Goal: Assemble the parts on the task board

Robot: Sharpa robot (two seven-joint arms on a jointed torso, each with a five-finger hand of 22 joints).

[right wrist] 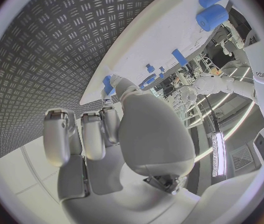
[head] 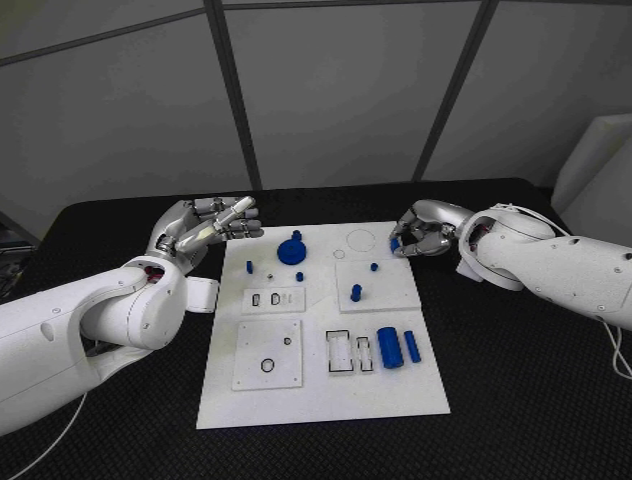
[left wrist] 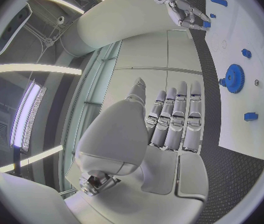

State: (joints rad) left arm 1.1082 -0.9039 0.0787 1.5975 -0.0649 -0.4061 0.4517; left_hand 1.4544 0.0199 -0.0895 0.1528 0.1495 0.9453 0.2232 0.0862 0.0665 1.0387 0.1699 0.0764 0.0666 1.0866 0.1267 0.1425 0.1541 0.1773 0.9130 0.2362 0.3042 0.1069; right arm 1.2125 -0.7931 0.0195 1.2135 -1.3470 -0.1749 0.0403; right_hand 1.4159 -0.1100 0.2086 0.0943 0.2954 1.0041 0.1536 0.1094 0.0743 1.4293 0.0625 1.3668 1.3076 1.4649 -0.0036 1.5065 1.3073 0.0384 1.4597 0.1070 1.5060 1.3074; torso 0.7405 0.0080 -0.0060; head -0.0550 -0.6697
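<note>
White rectangular task board (head: pixel 323 400) lying flat at the centre of the black, tread-patterned desk (head: pixel 532 400), with broad bare desk surface along both long edges and in front of the near edge. The left silver hand (head: pixel 208 228) hangs above the desk just off the board's far left corner, fingers straight, side by side and empty, palm clear of the board. The right silver hand (head: pixel 420 237) sits at the board's far right edge, fingers curled in and pinching a small blue part (head: pixel 396 243) between thumb and finger; the same piece shows at the fingertip in the right wrist view (right wrist: pixel 109 84). On the far half of the board stands a blue toothed gear wheel (head: pixel 292 248) with a raised hub, flanked by small blue pegs (head: pixel 299 276); a further upright blue peg (head: pixel 355 292) stands on the raised white square plate (head: pixel 371 285) to its right. Near the right edge lie a smooth blue cylinder (head: pixel 388 346) and a slimmer blue bar (head: pixel 411 345), parallel and just apart, beside black-outlined rectangular recesses (head: pixel 349 352). A second raised white plate (head: pixel 270 353) with round holes occupies the near left region, and a small slotted plate (head: pixel 274 298) lies between it and the gear. The board surface is matt and smooth; only a thin strip along the near edge carries nothing.
</note>
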